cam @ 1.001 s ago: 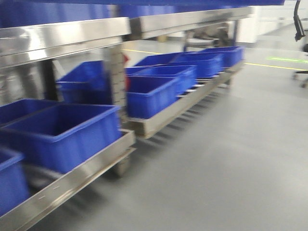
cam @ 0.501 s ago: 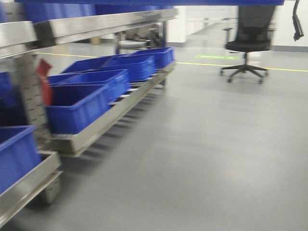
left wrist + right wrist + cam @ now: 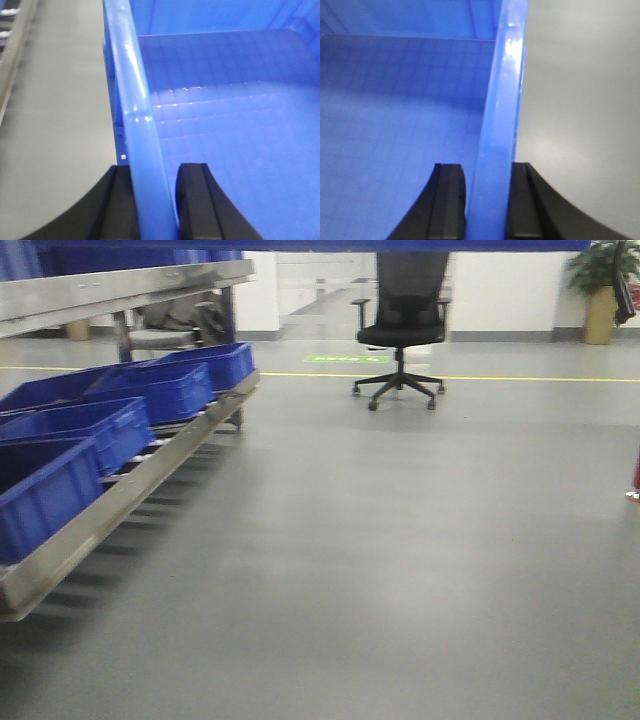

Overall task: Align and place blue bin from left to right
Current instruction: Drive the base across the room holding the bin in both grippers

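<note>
The left pincer (image 3: 156, 200) and the right pincer (image 3: 486, 200) are each pinching the blue bin (image 3: 225, 125) rim. The floor (image 3: 55, 125) is lying open outside it.

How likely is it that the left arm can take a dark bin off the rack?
Probably not: the left gripper is shut on the rim of the blue bin, the right gripper on the opposite rim, and the dark bins sit away on the rack.

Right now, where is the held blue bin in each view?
Front-facing: blue bin is probably the blue band along the top edge.
Left wrist: its rim runs down the middle into the left gripper; interior right.
Right wrist: rim central, in the right gripper; interior left.
Shared landmark: grey floor.
</note>
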Action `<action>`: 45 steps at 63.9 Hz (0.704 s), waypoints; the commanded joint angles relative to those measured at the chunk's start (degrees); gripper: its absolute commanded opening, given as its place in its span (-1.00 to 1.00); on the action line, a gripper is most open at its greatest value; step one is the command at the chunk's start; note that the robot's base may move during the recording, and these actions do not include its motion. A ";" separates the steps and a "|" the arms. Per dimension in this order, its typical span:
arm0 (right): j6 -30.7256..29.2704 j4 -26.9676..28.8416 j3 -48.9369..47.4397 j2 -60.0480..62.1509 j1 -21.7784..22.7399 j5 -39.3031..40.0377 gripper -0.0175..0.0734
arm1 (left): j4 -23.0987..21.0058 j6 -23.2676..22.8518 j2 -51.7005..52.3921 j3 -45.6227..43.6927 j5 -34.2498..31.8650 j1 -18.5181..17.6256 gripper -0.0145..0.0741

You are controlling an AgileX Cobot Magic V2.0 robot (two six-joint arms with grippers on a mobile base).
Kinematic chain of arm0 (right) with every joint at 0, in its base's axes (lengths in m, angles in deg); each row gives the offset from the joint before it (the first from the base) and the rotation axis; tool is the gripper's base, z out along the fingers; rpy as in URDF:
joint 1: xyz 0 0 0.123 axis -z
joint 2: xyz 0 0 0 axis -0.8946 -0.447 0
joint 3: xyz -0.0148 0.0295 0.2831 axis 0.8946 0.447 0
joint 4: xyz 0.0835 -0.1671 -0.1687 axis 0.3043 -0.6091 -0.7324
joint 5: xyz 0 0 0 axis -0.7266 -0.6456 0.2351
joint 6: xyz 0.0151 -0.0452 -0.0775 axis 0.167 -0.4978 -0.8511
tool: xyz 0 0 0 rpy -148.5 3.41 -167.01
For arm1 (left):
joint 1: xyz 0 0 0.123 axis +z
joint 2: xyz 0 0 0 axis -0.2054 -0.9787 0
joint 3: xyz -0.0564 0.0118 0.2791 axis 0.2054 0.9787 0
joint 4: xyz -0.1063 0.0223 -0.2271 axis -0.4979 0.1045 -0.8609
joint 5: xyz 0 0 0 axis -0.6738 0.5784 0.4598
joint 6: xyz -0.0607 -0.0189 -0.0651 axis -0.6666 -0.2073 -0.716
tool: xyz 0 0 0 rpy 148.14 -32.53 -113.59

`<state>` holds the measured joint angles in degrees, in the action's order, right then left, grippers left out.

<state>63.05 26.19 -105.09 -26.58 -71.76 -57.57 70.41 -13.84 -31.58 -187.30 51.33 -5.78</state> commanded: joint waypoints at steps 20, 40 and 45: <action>-1.31 -1.81 -1.29 1.52 0.24 5.62 -0.95 | 2.54 1.27 1.64 -0.96 -3.44 0.07 -0.92; -1.31 -1.81 -1.29 1.52 0.24 5.62 -0.95 | 2.54 1.27 1.64 -0.96 -3.44 0.07 -0.92; -1.31 -1.81 -1.29 1.52 0.24 5.62 -0.95 | 2.54 1.27 1.64 -0.96 -3.44 0.07 -0.92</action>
<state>63.05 26.19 -105.09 -26.58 -71.76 -57.57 70.52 -13.84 -31.58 -187.30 51.33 -5.78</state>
